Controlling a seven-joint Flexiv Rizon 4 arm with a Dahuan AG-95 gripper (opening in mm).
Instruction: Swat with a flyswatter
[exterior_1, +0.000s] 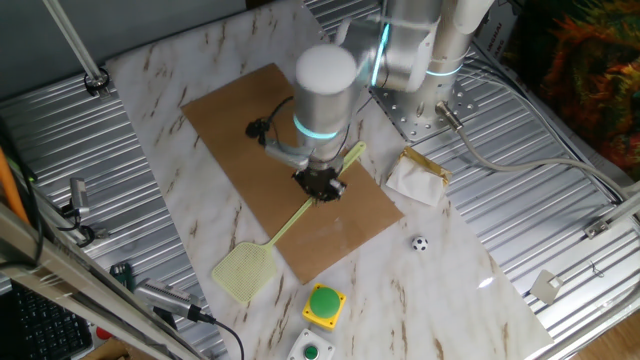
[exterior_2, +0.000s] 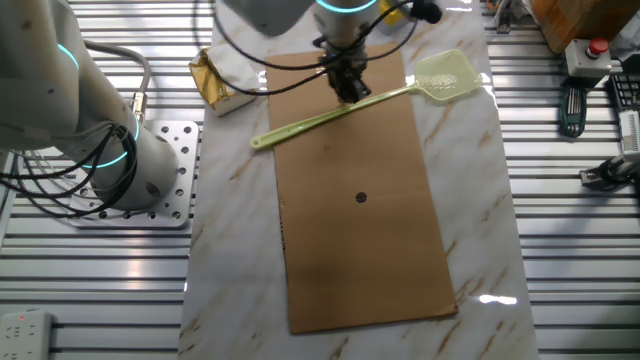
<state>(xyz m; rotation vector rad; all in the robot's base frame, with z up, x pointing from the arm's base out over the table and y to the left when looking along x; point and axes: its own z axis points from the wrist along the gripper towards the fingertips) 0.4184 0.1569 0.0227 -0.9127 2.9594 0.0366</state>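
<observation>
flyswatter (exterior_2: 345, 108) lying across the brown sheet (exterior_2: 365, 215), head off its edge on the table (exterior_2: 225, 250) — fingers (exterior_2: 350, 88) over the handle

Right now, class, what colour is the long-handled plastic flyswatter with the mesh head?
The long-handled plastic flyswatter is pale yellow-green, clearest in the view with its mesh head at upper right.

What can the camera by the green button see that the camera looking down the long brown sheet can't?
Only that view shows the green button and the little ball. Only the other view shows a small dark dot on the brown sheet and a red button. Both show the flyswatter across the sheet, the gripper at its handle, and a crumpled packet.
</observation>
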